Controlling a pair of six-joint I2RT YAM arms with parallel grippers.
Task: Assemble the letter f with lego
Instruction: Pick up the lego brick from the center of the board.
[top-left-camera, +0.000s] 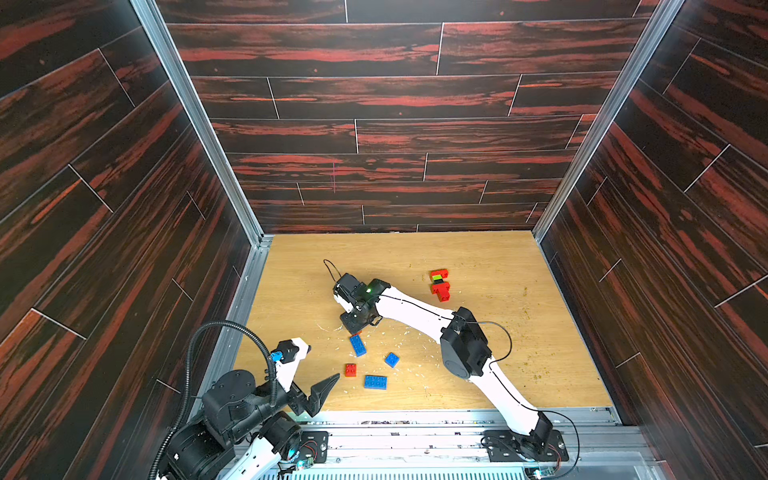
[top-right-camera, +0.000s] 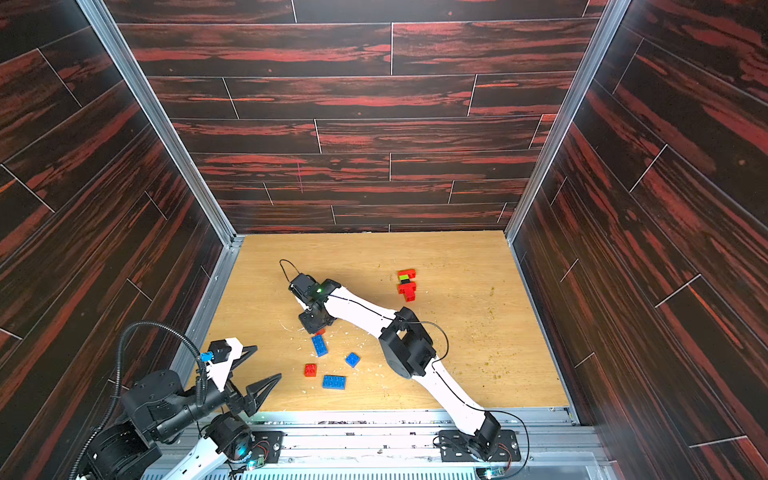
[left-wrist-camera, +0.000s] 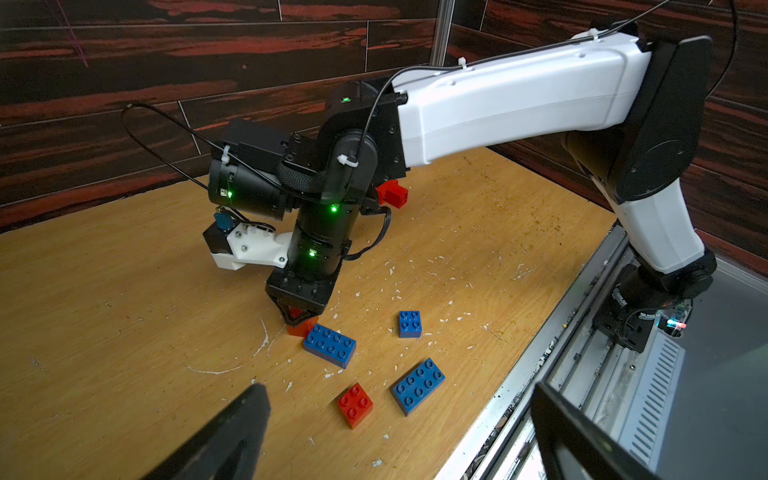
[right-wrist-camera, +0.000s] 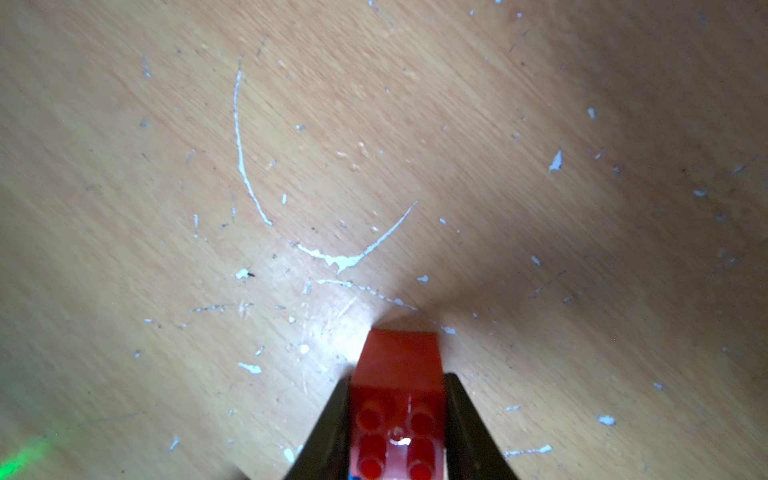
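First, leave aside the left gripper (top-right-camera: 266, 360), wide open and empty. Then lift straight up the red brick (right-wrist-camera: 399, 361) clamped in the right gripper (right-wrist-camera: 397, 377), on the table (top-left-camera: 540, 291) just beside the oblong blue brick (left-wrist-camera: 329, 345), without nudging it; carry level toward the far red-green stack (top-left-camera: 439, 284)

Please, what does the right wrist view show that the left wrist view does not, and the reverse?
Only the right wrist view: the studs on the red brick, seen close, with the right gripper's fingers pressed on its two sides. Only the left wrist view: the right arm, a small blue brick, a loose red brick and a red piece far behind the arm. Both: that gripped red brick and the scratched wooden table.
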